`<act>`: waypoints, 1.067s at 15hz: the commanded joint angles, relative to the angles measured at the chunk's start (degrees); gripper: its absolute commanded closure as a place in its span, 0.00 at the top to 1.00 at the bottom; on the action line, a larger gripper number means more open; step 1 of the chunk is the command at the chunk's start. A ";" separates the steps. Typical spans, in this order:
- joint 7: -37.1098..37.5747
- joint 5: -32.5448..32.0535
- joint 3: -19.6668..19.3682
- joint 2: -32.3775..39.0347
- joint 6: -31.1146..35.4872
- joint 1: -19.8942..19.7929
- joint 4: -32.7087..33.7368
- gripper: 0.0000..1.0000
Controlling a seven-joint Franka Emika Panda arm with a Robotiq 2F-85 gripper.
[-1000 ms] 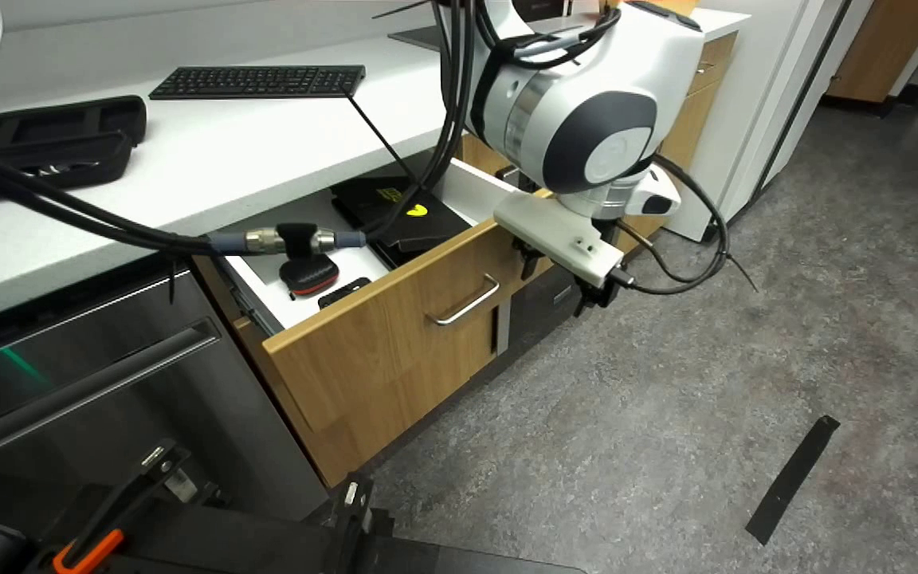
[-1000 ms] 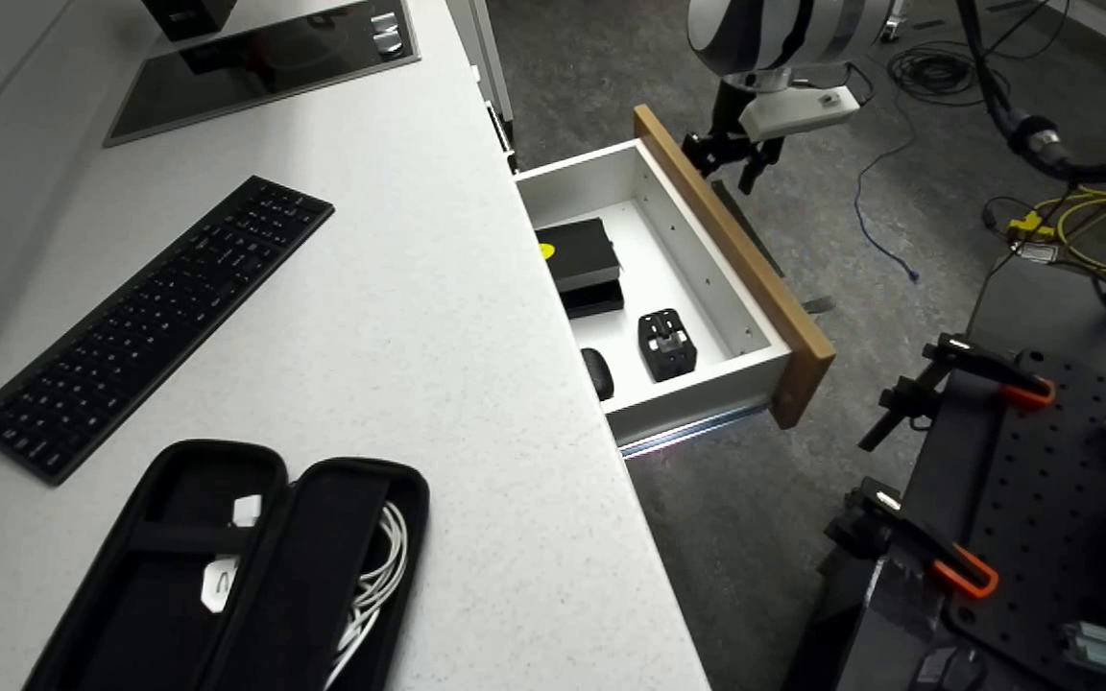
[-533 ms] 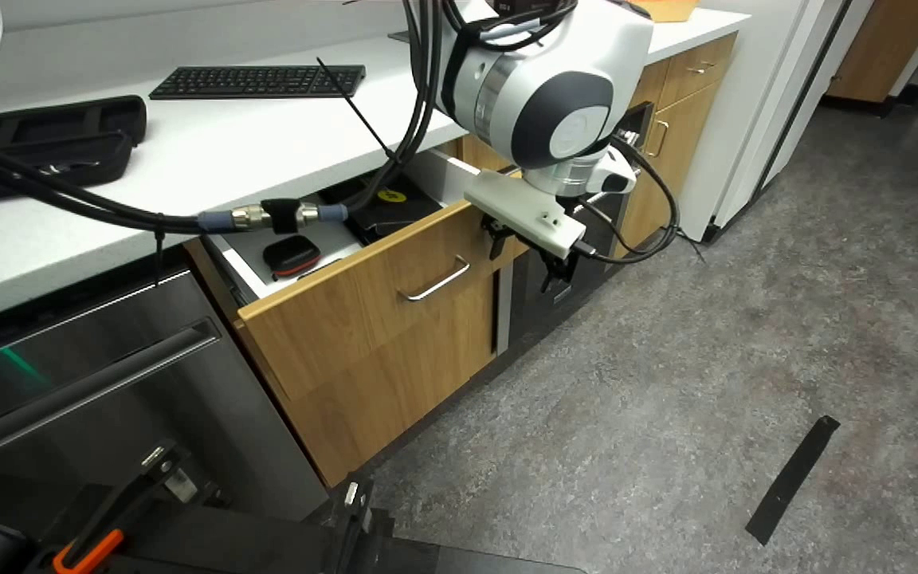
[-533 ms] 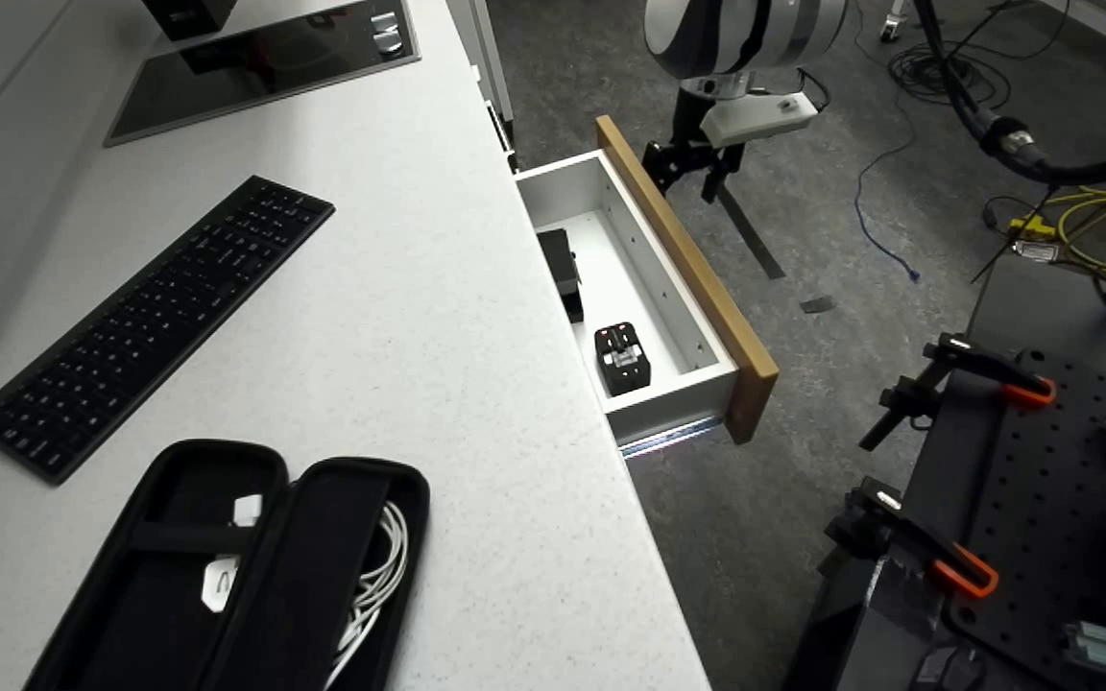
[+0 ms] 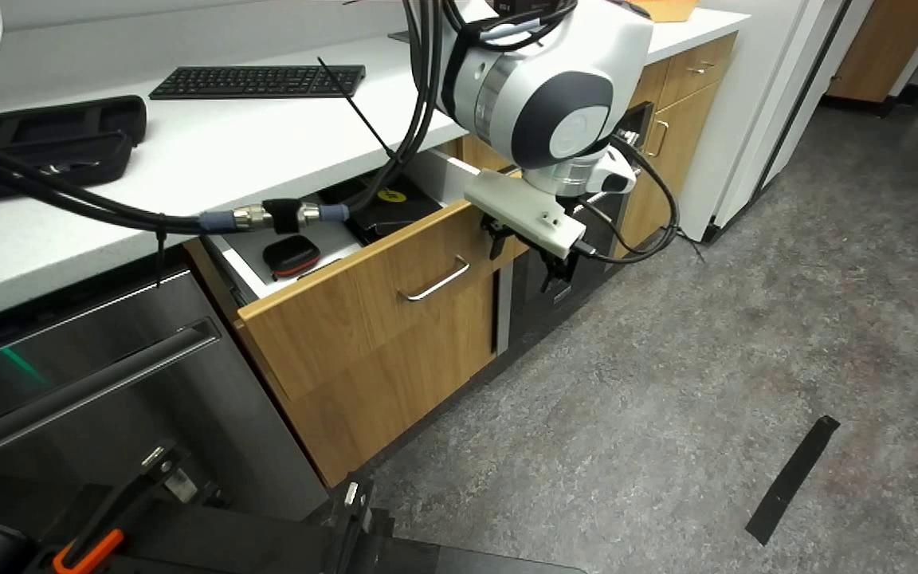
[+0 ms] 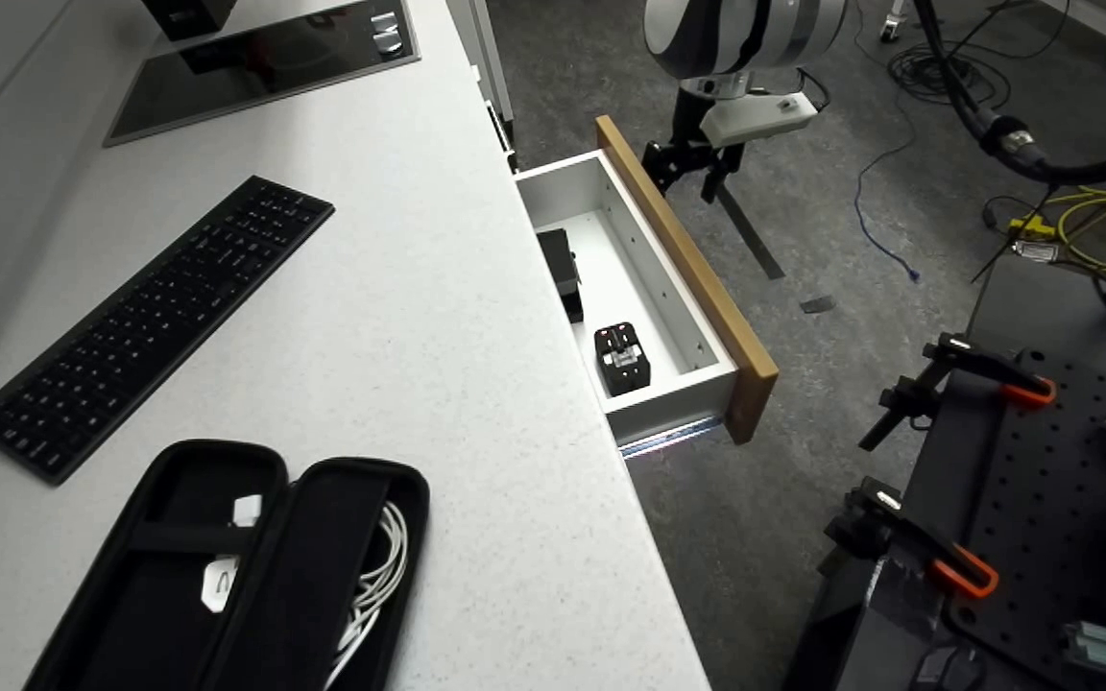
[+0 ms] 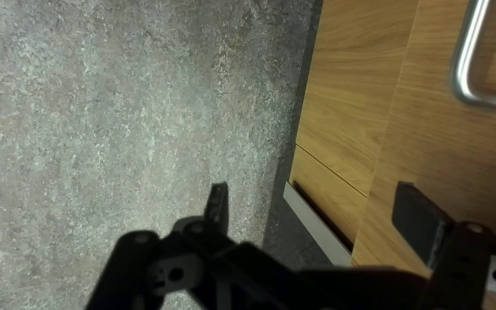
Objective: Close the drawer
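Observation:
The drawer (image 5: 363, 319) stands partly open, with its light oak front out from the cabinet. It also shows in an exterior view (image 6: 692, 264) with its white inner walls. Its silver bar handle (image 5: 437, 283) also shows in the wrist view (image 7: 467, 56). My gripper (image 5: 521, 269) is open and empty, at the outer face of the front near the end away from the dishwasher. In the wrist view, one finger of my gripper (image 7: 311, 185) lies over the oak front and the other over the floor. I cannot tell for certain whether the finger touches the front.
A black box (image 6: 561, 264) and a black adapter (image 6: 622, 360) lie in the drawer, with a small black case (image 5: 292, 253). The white counter (image 6: 419, 336) overhangs it and holds a keyboard (image 6: 150, 326). A stainless dishwasher (image 5: 148, 383) stands beside it. Arm cables (image 5: 108, 219) hang over the counter.
From one second to half a second ago, the drawer slid partway inward, and my gripper moved with it toward the cabinet. Since then nothing has visibly moved.

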 commanded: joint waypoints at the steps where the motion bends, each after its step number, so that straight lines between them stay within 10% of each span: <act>1: -3.66 3.60 2.00 2.12 -1.23 -0.28 2.28 1.00; 16: -5.49 9.56 12.91 19.37 -7.63 3.46 25.11 1.00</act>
